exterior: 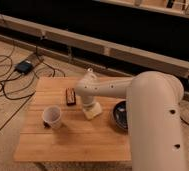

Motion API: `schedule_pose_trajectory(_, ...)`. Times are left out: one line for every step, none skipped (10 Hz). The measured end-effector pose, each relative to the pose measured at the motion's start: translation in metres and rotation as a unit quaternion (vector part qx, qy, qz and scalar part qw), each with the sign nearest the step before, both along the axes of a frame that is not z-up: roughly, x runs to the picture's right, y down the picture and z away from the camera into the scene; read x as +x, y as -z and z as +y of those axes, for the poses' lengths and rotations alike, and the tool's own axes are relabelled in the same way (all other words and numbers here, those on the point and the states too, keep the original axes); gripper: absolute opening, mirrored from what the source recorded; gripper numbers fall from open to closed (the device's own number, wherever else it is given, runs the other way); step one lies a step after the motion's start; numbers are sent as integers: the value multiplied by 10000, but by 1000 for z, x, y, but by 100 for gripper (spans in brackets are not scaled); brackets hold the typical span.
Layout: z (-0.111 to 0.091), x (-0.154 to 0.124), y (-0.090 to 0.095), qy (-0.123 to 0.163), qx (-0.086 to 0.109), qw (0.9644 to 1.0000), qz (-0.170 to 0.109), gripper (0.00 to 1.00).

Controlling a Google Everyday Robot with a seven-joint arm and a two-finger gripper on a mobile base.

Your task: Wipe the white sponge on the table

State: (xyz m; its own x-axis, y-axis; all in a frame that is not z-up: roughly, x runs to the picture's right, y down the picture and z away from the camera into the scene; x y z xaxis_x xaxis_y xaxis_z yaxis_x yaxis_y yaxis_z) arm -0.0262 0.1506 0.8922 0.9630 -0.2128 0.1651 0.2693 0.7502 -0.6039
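The white sponge lies near the middle of the light wooden table, a cream block partly covered from above. My gripper points straight down onto its upper left part, at the end of the white arm that reaches in from the right. The wrist hides where gripper and sponge meet.
A white cup stands left of the sponge. A dark brown bar lies just behind and left of the gripper. A dark bowl sits at the table's right edge, partly behind the arm. Cables and a black box lie on the floor to the left.
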Motion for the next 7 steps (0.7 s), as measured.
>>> schedule_pose_trajectory(-2,1,1,12,1,10000,-19,1)
schedule_pose_trajectory(-3,0,1,13,-20,10000,-69,0)
schedule_pose_trajectory(-4,-2,2,6,-62,9999,-161,0)
schedule_pose_trajectory(-6,-3,2,5,-90,9997,-224,0)
schedule_pose_trajectory(-10,-5,1,15,-137,9994,-311,0)
schedule_pose_trajectory(-14,-5,0,23,-184,9991,-387,0)
schedule_pose_trajectory(-18,-6,-2,17,-261,9985,-487,0)
